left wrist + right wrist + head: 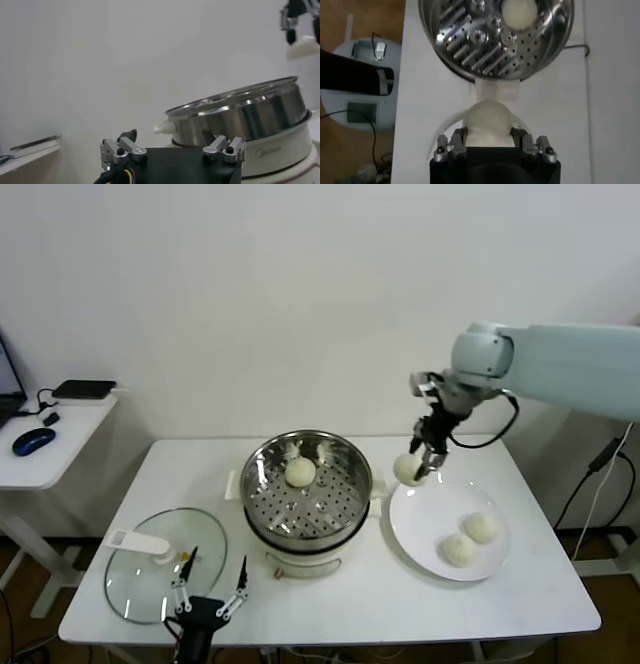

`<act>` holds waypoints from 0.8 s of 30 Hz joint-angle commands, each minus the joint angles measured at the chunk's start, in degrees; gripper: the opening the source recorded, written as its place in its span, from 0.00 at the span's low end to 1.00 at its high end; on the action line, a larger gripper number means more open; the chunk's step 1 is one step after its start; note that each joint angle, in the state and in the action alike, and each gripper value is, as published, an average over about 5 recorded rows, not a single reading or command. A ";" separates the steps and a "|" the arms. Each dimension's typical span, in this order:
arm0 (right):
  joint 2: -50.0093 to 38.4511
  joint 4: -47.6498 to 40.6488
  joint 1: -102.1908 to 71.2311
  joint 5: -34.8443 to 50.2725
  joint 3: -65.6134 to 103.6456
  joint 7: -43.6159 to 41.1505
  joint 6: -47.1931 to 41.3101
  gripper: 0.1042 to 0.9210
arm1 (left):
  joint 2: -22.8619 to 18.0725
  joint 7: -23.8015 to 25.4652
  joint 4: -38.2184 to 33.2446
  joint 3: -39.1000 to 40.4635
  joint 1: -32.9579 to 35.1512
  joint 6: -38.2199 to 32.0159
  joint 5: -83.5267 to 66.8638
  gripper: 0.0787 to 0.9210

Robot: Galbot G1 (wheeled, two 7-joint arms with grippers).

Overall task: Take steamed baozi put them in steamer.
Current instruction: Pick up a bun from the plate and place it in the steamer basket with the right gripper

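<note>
My right gripper (424,465) is shut on a creamy-white baozi (409,469) and holds it in the air above the left rim of the white plate (420,534), right of the steamer. The wrist view shows the same baozi (489,120) squeezed between the fingers. The shiny steel steamer (262,474) on its white base holds one baozi (300,472), seen from the right wrist too (519,12). Two more baozi (481,528) (459,550) lie on the plate. My left gripper (210,586) is open and empty at the table's front edge, left of the steamer (240,115).
A round glass lid (140,584) with a white handle lies flat at the front left, beside my left gripper. A side table at the far left carries a blue mouse (32,441) and a black box (84,389). Cables hang at the right.
</note>
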 commanded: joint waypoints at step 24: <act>30.52 -22.86 -24.08 -1.13 16.29 9.31 -6.96 0.62 | 0.36 0.35 1.08 -0.37 -0.80 -0.03 -0.22 0.88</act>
